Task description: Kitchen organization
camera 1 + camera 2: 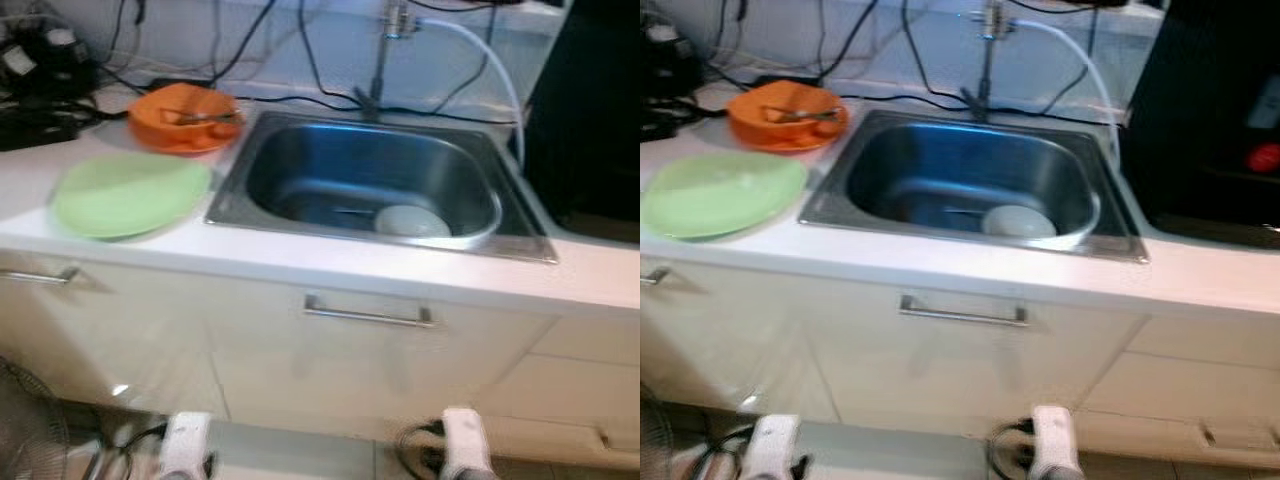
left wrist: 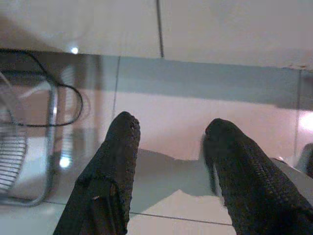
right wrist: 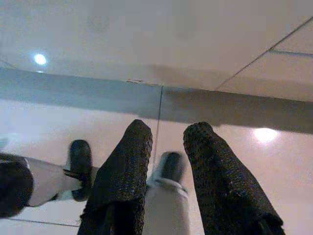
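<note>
Pincers [image 2: 168, 142] low, plate [image 1: 128, 193] up on counter [image 1: 300, 255]

- Rectangular brushed stainless-steel sink [image 1: 300, 215]: metal, satin sheen.
- Round pale-green plate [image 1: 130, 195]: smooth, plastic-looking.
- Orange bowl [image 1: 183, 117]: glossy.
- White cabinet front [image 1: 300, 360]: glossy; metal bar handle [image 1: 368, 316].
- Black fingers [image 2: 117, 166]: rough, knobbly, matt.
- Tiled floor [image 3: 73, 117]: polished, reflective.
</note>
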Motion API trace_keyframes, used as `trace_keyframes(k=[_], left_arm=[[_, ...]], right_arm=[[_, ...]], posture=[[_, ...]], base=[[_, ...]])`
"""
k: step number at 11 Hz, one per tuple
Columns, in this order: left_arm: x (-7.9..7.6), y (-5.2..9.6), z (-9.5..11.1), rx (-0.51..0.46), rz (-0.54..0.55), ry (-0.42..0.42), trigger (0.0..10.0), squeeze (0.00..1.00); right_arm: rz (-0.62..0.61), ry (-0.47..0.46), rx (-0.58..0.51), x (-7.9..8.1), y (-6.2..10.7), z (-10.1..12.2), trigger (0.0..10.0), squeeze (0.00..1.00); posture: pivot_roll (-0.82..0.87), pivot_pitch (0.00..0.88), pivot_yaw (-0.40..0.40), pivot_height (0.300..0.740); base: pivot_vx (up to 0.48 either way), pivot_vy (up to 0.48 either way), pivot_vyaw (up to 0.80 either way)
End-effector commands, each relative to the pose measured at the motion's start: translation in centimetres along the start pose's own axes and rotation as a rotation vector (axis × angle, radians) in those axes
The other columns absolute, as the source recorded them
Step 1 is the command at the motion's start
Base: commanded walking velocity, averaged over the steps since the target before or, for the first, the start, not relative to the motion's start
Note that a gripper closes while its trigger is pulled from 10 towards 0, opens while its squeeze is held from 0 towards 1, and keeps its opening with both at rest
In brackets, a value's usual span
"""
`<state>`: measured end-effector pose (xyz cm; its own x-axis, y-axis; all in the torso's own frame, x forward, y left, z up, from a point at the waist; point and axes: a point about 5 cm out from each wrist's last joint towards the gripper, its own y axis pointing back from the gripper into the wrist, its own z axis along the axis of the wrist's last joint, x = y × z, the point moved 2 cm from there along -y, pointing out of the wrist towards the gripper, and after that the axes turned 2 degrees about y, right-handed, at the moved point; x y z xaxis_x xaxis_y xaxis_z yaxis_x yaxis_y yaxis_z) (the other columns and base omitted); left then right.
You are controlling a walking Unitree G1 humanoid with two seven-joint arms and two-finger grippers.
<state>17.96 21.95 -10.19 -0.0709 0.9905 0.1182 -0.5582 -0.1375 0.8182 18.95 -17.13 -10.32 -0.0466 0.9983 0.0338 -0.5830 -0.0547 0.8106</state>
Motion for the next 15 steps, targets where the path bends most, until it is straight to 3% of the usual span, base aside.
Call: trace_keyframes(k=[1,12,15], left_arm=[[-0.63,-0.07,0.2,-0.002,-0.008,0.006,10.0,0.0],[-0.41,-0.08,0.32,-0.005,0.001,0.004,10.0,0.0],[-0.32,-0.06,0.21,-0.003,0.004,-0.002,10.0,0.0]], right_arm=[[-0.029,-0.001,0.009,-1.07,0.2,-0.31,10.0,0.0],[-0.027,-0.004,0.007,-0.94,0.17,-0.25,10.0,0.0],[-0.026,-0.003,0.009,-0.9,0.18,-0.33,10.0,0.0]], posture=[[0.17,0.026,-0.016,0.74],[0.17,0.025,-0.012,0.74],[0.17,0.025,-0.011,0.74]], base=[[0.0,0.364,0.0],[0.0,0.317,0.0],[0.0,0.0,0.0]])
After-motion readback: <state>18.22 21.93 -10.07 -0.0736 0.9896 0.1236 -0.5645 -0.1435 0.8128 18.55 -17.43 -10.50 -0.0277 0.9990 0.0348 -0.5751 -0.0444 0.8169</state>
